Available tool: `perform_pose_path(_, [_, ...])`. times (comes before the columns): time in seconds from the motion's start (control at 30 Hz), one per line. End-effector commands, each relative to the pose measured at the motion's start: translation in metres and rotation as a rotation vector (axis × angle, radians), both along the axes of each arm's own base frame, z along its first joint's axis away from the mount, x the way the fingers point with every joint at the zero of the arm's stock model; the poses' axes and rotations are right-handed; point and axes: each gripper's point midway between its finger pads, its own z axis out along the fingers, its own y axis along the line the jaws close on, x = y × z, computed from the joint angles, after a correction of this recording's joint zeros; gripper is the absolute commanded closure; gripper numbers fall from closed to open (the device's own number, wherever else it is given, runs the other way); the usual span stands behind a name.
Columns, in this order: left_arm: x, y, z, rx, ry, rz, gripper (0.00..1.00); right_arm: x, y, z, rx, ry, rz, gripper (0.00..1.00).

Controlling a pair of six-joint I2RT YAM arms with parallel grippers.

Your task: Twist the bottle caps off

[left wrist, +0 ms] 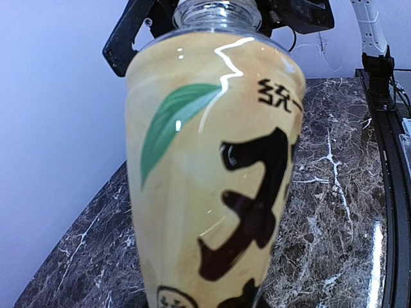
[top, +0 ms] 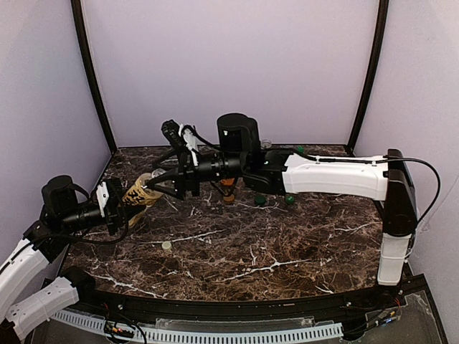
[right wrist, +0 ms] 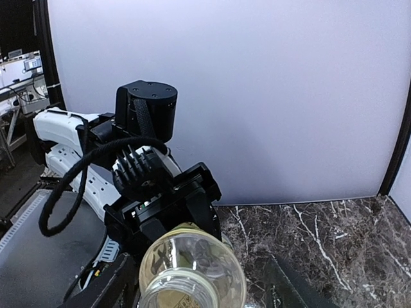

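Top external: bottle [top: 141, 193] held tilted (left jaws), neck pointing right.

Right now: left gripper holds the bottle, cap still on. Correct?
Not quite. The bottle is uncapped: the right wrist view looks straight into its open mouth. The left gripper does hold it.

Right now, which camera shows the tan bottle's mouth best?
Right wrist: it looks almost straight into the bottle's mouth, clear-rimmed and capless, low in the frame. Left wrist shows mostly the label, with the neck just at the top edge. Top external shows the bottle small, partly behind the arms.
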Motion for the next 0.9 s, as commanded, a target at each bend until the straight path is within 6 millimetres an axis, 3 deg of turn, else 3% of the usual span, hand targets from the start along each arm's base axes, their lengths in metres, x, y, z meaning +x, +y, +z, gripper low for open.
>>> perform_pose_path(0.0, [-0.004, -0.003, 0.019, -0.034, -0.034, -0.027, 0.99, -0.008, 0.003, -0.013, 0.011, -0.064, 0.031, 0.29])
perform_pose_path(0.2, [-0.011, -0.008, 0.024, -0.059, -0.010, -0.073, 0.99, -0.015, 0.008, -0.013, 0.030, -0.151, 0.042, 0.25])
perform_pose_path(0.47, [-0.013, -0.009, 0.027, -0.068, -0.004, -0.089, 0.99, -0.018, 0.016, -0.019, 0.015, -0.162, 0.048, 0.37])
perform_pose_path(0.7, [-0.015, -0.010, 0.023, -0.058, 0.002, -0.099, 0.99, -0.024, 0.015, -0.007, 0.041, -0.166, 0.080, 0.68])
perform_pose_path(0.77, [-0.015, -0.009, 0.019, -0.050, 0.001, -0.098, 0.84, -0.027, 0.013, -0.002, 0.051, -0.165, 0.091, 0.75])
perform_pose_path(0.8, [-0.016, -0.009, 0.018, -0.047, 0.004, -0.100, 0.65, -0.028, 0.011, 0.002, 0.058, -0.164, 0.093, 0.78])
perform_pose_path(0.87, [-0.018, -0.009, 0.015, -0.039, 0.002, -0.104, 0.45, -0.030, 0.008, 0.006, 0.068, -0.160, 0.092, 0.83])
